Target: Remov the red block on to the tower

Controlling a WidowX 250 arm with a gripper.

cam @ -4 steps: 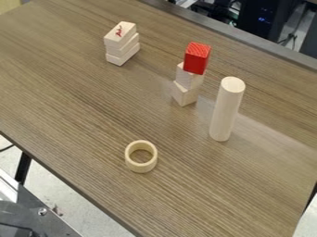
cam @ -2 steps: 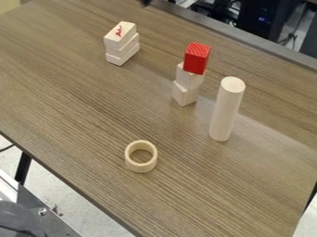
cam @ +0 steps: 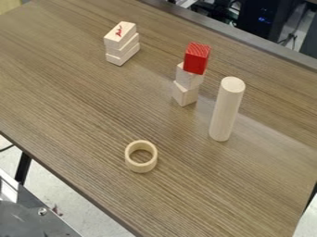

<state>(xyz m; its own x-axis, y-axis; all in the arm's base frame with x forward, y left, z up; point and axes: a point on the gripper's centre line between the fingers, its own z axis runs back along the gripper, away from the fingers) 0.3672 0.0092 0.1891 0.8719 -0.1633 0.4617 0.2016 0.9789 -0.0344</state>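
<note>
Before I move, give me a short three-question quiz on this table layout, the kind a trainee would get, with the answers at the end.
1. True or false: the tall cylinder stands upright on the table.
2. Fill in the number: the red block sits on top of a column of ___ pale blocks.
3. Multiple choice: which piece has a round opening facing up?
A. the tall cylinder
B. the ring
C. the red block

Key: 1 true; 2 two; 3 B
</note>
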